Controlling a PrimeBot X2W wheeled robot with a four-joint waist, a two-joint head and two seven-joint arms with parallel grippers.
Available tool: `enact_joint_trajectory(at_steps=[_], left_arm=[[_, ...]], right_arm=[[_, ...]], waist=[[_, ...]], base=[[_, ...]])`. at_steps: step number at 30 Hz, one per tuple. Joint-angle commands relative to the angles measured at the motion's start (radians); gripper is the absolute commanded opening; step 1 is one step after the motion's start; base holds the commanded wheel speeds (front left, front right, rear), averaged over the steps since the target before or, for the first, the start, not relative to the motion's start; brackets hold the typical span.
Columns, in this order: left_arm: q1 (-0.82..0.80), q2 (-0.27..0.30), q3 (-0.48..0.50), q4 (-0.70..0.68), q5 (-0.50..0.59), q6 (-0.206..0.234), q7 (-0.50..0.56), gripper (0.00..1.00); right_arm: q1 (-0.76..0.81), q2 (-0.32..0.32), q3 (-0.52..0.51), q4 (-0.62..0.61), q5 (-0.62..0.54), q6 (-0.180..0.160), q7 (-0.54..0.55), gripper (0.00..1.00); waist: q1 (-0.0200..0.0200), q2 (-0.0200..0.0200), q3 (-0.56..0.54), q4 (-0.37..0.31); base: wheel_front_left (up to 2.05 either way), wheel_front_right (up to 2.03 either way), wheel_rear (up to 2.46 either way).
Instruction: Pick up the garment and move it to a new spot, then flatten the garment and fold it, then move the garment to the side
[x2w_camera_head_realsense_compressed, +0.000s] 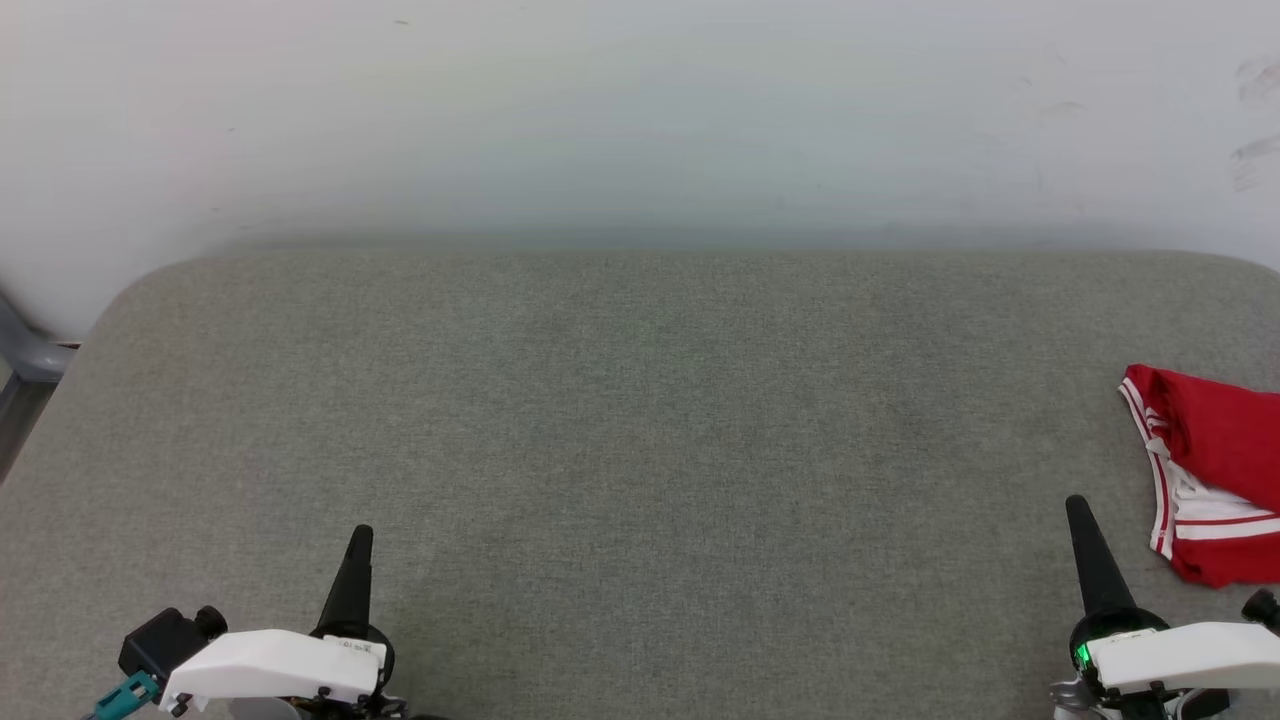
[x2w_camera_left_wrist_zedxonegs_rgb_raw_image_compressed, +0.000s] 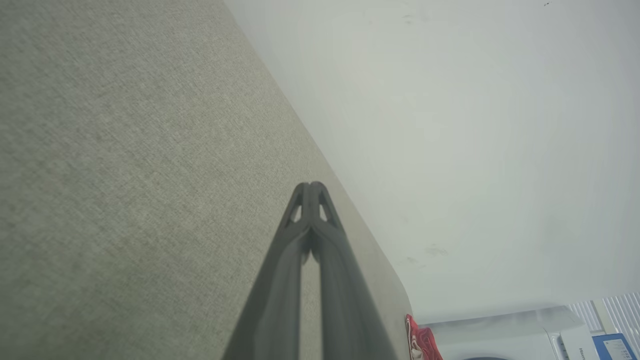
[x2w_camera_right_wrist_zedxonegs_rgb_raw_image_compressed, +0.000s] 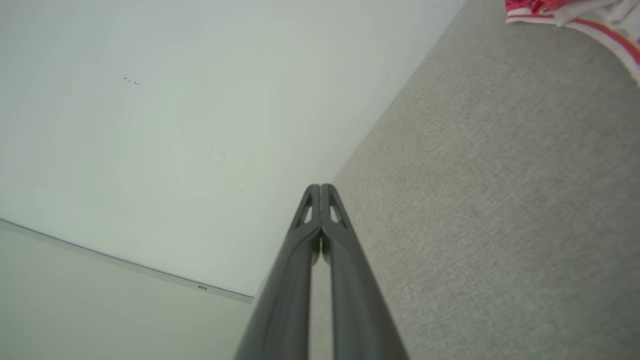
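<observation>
Nearest the camera, at the lower left, the left gripper (x2w_camera_head_realsense_compressed: 361, 545) (2 long dark fingers on a white wrist housing) points toward the far side. Its fingers are pressed together on nothing, and its own wrist view shows the tips meeting. At the lower right, the right gripper (x2w_camera_head_realsense_compressed: 1080, 515), built the same, is likewise pressed together and holds nothing. Both hang over the near edge of the grey woven-fabric padded surface (x2w_camera_head_realsense_compressed: 640, 420). In my judgement this posture keeps them out of the working area and ready for either side.

The garment (x2w_camera_head_realsense_compressed: 1215, 450), a red thin-fabric jersey with white panels and red-and-white striped trim, lies bunched on the surface at its right edge. It is just to the far right of the right gripper's tips and apart from them. The picture's border cuts it off, so I cannot tell whether it is folded. That placement fits 2 stages: a heap waiting to be lifted, or a piece already set aside.

Room for moving is generous. The middle and left of the surface show plain grey cloth from the near edge to the pale plain wall (x2w_camera_head_realsense_compressed: 640, 120) behind the far edge. The far corners are rounded, and the garment sits close to the right drop-off, where thin cloth could slide over.
</observation>
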Motion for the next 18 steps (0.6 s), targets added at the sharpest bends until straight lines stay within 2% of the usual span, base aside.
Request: enact_joint_trajectory(at_steps=[1,18], left_arm=[[-0.025,0.0,0.004,-0.004,-0.031,-0.009,0.007,0.0],[-0.052,0.0,0.023,0.012,-0.203,-0.025,0.049,0.0]], right_arm=[[-0.026,-0.007,-0.002,-0.001,0.031,0.0,0.008,0.0],[-0.056,-0.005,-0.006,0.024,0.196,0.0,0.051,0.0]], waist=[[-0.0001,0.0,0.0,-0.001],[-0.0001,0.0,0.003,-0.008]], base=[[0.0,0.0,0.0],[0.0,0.0,0.0]])
